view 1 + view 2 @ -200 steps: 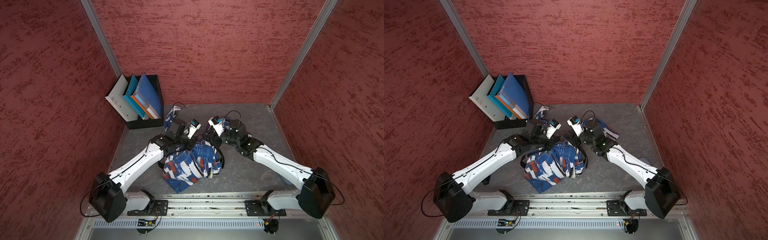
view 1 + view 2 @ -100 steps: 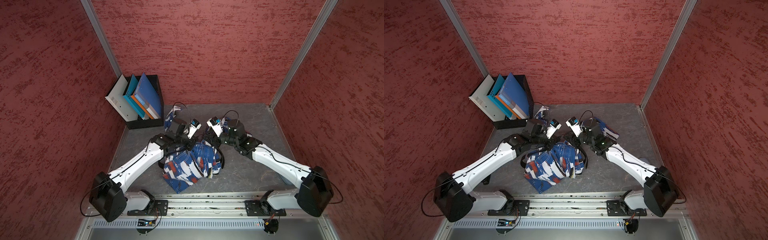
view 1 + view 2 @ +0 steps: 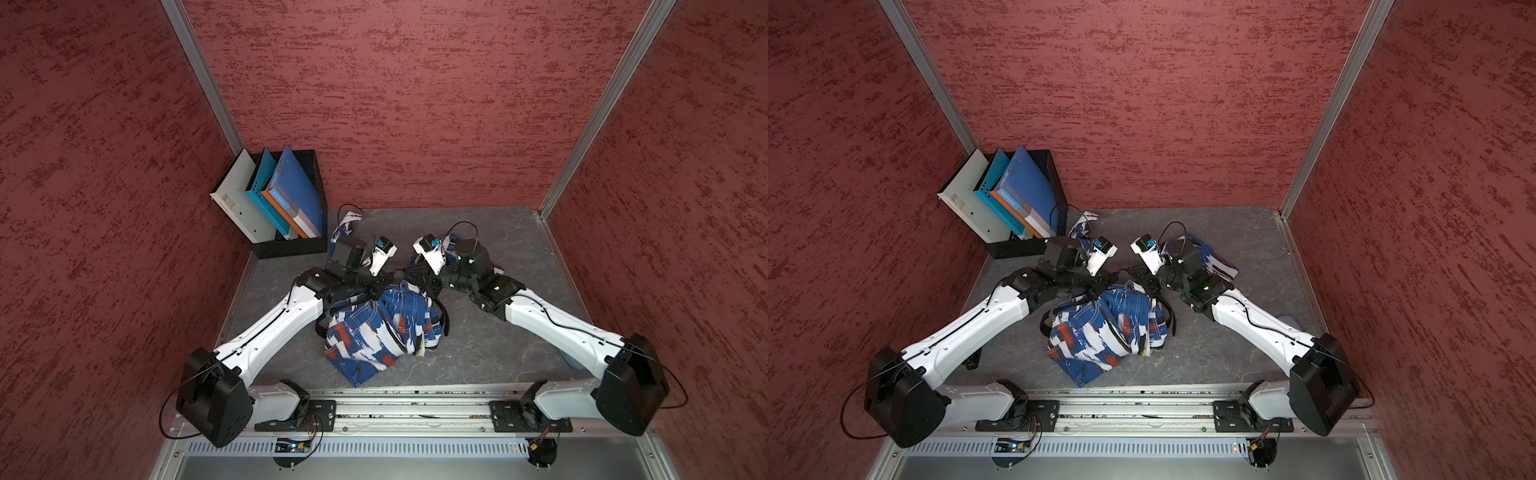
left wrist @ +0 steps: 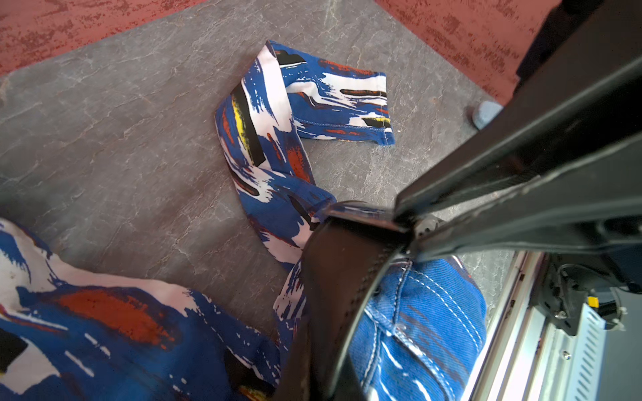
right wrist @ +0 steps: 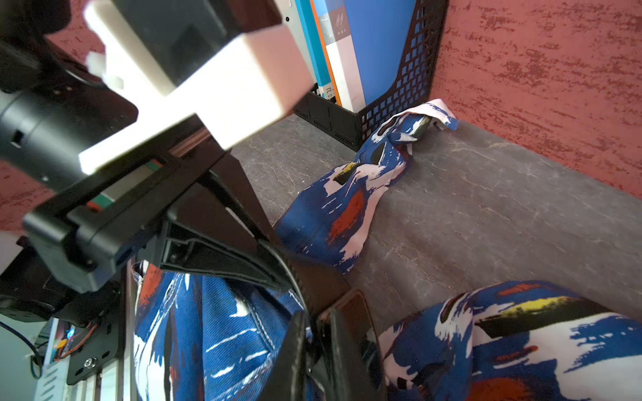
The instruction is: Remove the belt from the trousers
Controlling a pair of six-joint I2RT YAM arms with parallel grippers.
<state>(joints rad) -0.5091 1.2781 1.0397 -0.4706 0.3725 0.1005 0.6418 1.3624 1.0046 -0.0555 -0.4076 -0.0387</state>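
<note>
The trousers (image 3: pixel 374 332) (image 3: pixel 1100 328), blue with white and red streaks, lie bunched mid-table. The black belt (image 3: pixel 444 320) (image 3: pixel 1172 320) runs through the waistband, with loops hanging at both sides. Both grippers meet over the far edge of the bunch. My left gripper (image 3: pixel 386 283) (image 4: pixel 319 382) is shut on the belt (image 4: pixel 333 277), which rises from its jaws. My right gripper (image 3: pixel 409 276) (image 5: pixel 314 333) is shut on the same strap (image 5: pixel 323 284) a short way along. Its fingers (image 4: pixel 451 208) pinch the belt in the left wrist view.
A black mesh file box (image 3: pixel 291 245) with folders stands at the back left. One trouser leg (image 3: pixel 347 220) lies beside it, another (image 3: pixel 1217 262) beyond my right wrist. A small pale blue object (image 3: pixel 1287 320) sits under the right arm. Red walls enclose three sides; a metal rail (image 3: pixel 415 411) runs along the front.
My right gripper has closed its jaws on the belt. The left arm has shifted slightly left; the trousers have stayed put.
</note>
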